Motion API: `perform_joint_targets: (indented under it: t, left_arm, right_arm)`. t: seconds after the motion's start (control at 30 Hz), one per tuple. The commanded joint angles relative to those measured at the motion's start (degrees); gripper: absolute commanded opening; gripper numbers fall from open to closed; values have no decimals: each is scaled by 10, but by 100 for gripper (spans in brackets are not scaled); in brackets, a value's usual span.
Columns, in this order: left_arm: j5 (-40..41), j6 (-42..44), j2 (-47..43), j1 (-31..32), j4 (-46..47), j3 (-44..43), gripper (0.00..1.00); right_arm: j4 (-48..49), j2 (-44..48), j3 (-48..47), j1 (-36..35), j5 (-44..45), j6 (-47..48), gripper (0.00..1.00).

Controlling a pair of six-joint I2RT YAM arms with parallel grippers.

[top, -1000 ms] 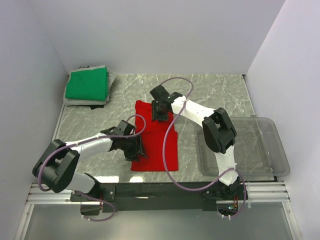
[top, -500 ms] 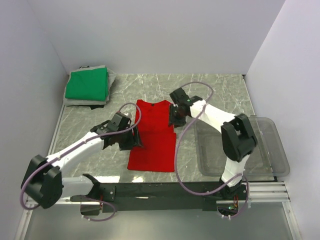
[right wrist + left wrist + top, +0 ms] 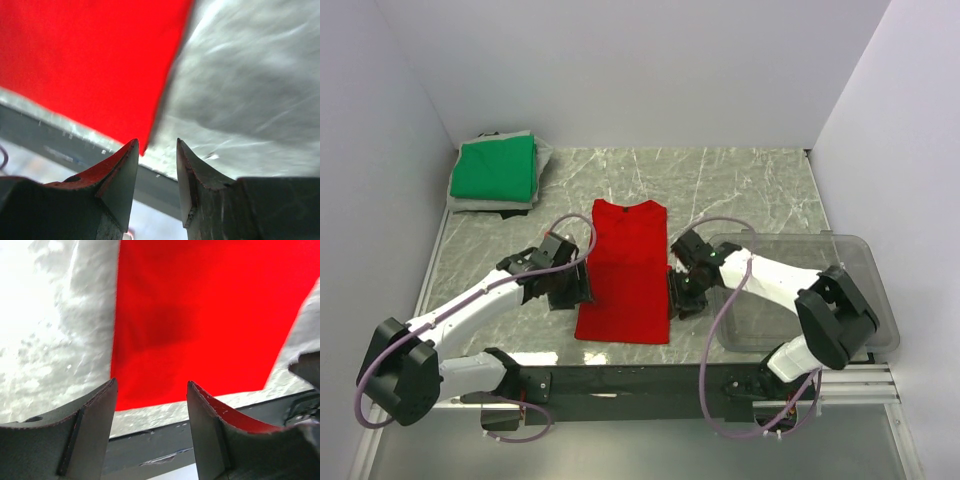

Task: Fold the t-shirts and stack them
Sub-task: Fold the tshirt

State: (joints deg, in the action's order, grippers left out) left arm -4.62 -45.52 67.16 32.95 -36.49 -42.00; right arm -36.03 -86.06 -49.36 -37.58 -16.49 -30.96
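Observation:
The red t-shirt (image 3: 628, 270) lies flat on the table as a long narrow strip, collar end far, hem near the front edge. It fills the left wrist view (image 3: 210, 315) and the upper left of the right wrist view (image 3: 85, 55). The green t-shirt (image 3: 496, 167) lies folded on a grey cloth at the far left corner. My left gripper (image 3: 582, 291) is open and empty at the strip's left edge, low on the table. My right gripper (image 3: 676, 300) is open and empty at the strip's right edge near its near corner.
A clear plastic bin (image 3: 840, 290) stands at the right, close behind my right arm. The grey cloth (image 3: 542, 160) under the green shirt rests on a dark item. The table's front edge (image 3: 620, 352) and black rail run just below the red hem.
The red shirt stayed a long flat strip. The right gripper moved toward the near end and the left one barely moved, one on each side.

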Motion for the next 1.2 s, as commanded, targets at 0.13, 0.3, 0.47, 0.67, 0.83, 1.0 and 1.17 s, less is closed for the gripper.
perform_joint_targets:
  t: [0.13,0.3,0.47,0.67,0.83,1.0,1.17]
  left_arm:
    - [2,-11,-19,-3,-37,13,59]
    - [-6,-24,-18,-3,-54,23,57]
    - [-21,-43,-47,-3,-55,49,57]
    - [-26,-60,-65,-3,-53,75,56]
    - [-21,-69,-68,-3,-53,82,54]
    - [-10,-82,-62,-3,-60,88,49]
    - [-9,-86,-48,-3,-60,91,46]
  right_arm:
    - [48,30,38,-59,-32,-55,42]
    - [40,2,42,-77,-31,-52,40]
    - [37,-2,51,-95,-38,-47,39]
    - [44,-11,66,-101,-42,-43,36]
    - [52,-27,64,-101,-39,-34,34]
    - [55,-44,51,-101,-45,-22,31]
    - [57,-56,44,-102,-56,-12,26]
